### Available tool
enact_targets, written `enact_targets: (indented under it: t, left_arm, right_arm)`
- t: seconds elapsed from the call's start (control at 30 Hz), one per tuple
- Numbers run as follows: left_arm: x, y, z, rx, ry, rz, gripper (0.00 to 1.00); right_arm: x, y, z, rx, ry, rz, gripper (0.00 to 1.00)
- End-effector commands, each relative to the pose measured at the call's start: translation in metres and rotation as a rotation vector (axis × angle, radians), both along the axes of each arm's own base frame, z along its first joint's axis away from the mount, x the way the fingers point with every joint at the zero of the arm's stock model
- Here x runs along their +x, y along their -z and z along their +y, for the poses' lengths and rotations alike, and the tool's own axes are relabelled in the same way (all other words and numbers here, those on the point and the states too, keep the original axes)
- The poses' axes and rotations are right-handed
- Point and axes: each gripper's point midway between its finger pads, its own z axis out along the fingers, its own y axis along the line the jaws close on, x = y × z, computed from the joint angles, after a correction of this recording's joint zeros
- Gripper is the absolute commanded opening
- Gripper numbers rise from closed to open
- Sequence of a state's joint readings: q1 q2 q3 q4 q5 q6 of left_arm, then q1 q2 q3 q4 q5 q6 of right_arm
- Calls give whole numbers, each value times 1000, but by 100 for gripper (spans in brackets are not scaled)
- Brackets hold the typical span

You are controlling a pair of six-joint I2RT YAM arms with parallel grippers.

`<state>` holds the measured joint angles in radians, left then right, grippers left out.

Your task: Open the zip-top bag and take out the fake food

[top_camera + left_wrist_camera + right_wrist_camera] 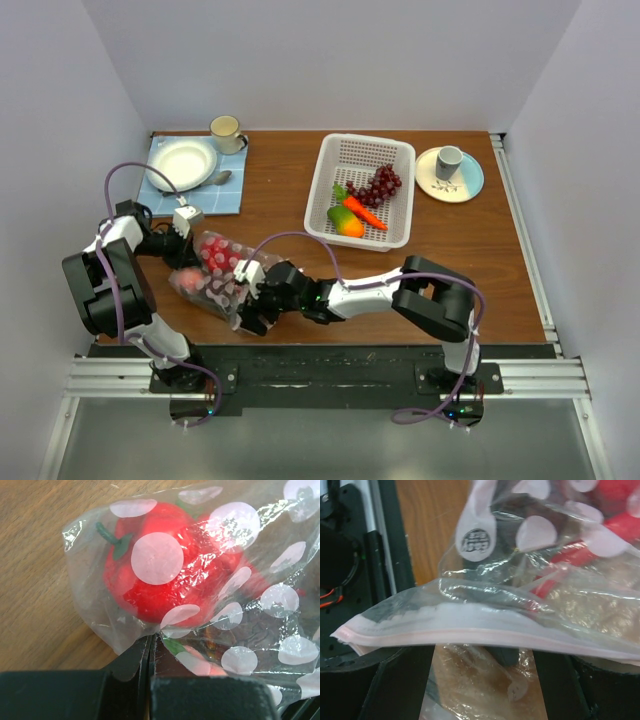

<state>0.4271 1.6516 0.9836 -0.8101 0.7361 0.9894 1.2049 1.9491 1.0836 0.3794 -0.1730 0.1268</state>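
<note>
The zip-top bag [218,275], clear with pale dots, lies on the table at the near left between my two grippers. My left gripper [197,240] is shut on a fold of plastic at its far end [150,642], right beside a red round fruit [160,565] inside the bag. My right gripper [250,302] is at the zip end, and it stands open [485,685]. The pink zip strip [485,634] runs across in front of its wide-apart fingers [395,685]. More red fake food [560,575] shows through the plastic. Grapes [381,183], a carrot [366,213] and a mango [346,223] lie in the white basket [340,152].
A blue mat [228,195] at the back left carries a white plate [180,163], a spoon and a mug [226,130]. At the back right a saucer [470,180] holds a grey cup [449,160]. The black mounting rail [330,365] borders the table's near edge.
</note>
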Motion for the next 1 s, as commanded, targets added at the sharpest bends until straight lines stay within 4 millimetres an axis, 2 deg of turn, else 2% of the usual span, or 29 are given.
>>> enact_targets:
  t: [0.0,0.2,0.27,0.37,0.4,0.47,0.5,0.53,0.57,0.6,0.63,0.67,0.7,0.73,0.97]
  left_arm:
    - [6,-9,3,9,8,-42,0]
    - [7,-12,4,12,9,-46,0]
    - [8,-14,4,14,9,-49,0]
    - [8,-15,5,15,7,-48,0]
    - [9,-16,5,16,7,-51,0]
    - [9,-15,6,19,7,-48,0]
    - [9,-15,6,20,8,-48,0]
    - [9,-15,6,22,8,-49,0]
    - [10,-15,7,24,8,-52,0]
    - [10,-15,7,23,6,-52,0]
    - [10,-15,7,23,6,-50,0]
    - [11,-15,7,24,6,-53,0]
    - [12,-15,8,24,1,-50,0]
    - [13,-15,8,24,1,-52,0]
    - [17,-11,11,32,-10,-48,0]
  right_arm:
    - [-15,-5,15,16,-91,-8,78]
    - [-20,13,19,0,-98,34,74]
    - [-21,27,18,-25,-95,51,70]
    - [-22,33,13,-45,-86,62,54]
    - [-20,32,10,-46,-73,59,41]
    - [-20,20,2,-36,-59,42,29]
    - [-19,14,-2,-31,-48,34,16]
    - [-17,17,-14,-50,-19,23,10]
    - [-15,-2,-18,-21,-4,4,2]
    - [-14,-8,-24,-21,12,-6,0]
    - [-15,-1,-39,-59,33,-7,0]
    - [-15,-18,-44,-38,45,-21,0]
    - [-16,-10,-59,-82,59,-18,0]
    - [-17,-11,-67,-95,73,-21,0]
    - [5,-16,-143,-293,311,-96,0]
